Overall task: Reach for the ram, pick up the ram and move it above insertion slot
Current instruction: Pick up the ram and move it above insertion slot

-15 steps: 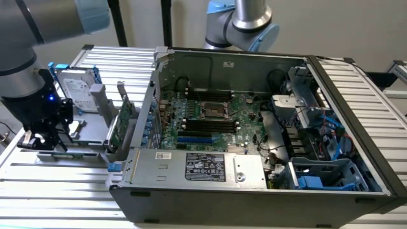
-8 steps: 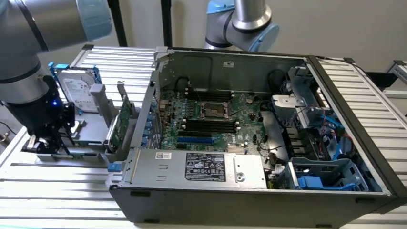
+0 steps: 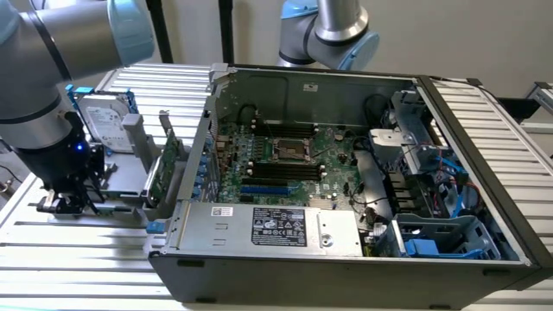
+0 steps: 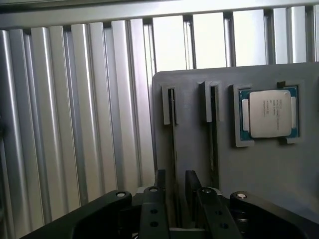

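Claw [image 4: 176, 183] is open, its fingers standing either side of the ram [image 4: 173, 144]. The ram sits edge-on in a slot of the grey holder [image 4: 259, 174] and is not gripped.

Risk, as judged: an off-centre closure could catch the slot wall or tilt the thin stick.

The wrist view gives this alignment, a second stick [image 4: 214, 134] and a processor [image 4: 269, 113]. The exterior view gives the arm [image 3: 43, 103] at the frame's left and the open computer case [image 3: 346, 272], with the insertion slots [image 3: 285, 170] at centre.

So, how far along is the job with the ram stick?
The reach looks almost done: the open gripper sits over the grey slotted holder, its fingers on either side of the thin ram stick standing edge-on. Nothing is clamped or lifted yet. Carrying it above the black memory slots of the green motherboard is not done.
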Robot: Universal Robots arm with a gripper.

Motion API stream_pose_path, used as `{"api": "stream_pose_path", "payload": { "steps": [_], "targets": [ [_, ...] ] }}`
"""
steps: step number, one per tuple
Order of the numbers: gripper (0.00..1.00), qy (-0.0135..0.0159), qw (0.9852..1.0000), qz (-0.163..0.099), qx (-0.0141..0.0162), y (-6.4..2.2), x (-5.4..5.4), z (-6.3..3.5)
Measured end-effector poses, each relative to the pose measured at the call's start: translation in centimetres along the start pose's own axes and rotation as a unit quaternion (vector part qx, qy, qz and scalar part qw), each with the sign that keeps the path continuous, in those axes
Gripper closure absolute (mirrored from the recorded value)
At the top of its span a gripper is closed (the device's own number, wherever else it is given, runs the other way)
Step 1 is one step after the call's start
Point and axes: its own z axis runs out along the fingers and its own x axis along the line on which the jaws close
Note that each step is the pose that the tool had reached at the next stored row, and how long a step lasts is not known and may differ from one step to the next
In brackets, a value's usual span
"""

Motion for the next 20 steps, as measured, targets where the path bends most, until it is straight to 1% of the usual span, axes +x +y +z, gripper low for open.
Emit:
{"api": "stream_pose_path", "payload": {
  "steps": [4, 9, 20],
  "targets": [
    [0.69, 0.0001, 1.0000, -0.004, 0.0005, 0.01, -0.1, 0.28],
    [0.69, 0.0003, 0.9999, -0.010, 0.0006, 0.03, -0.5, 0.51],
    [0.69, 0.0009, 0.9996, -0.027, 0.0006, 0.07, -0.5, 1.25]
  ]
}}
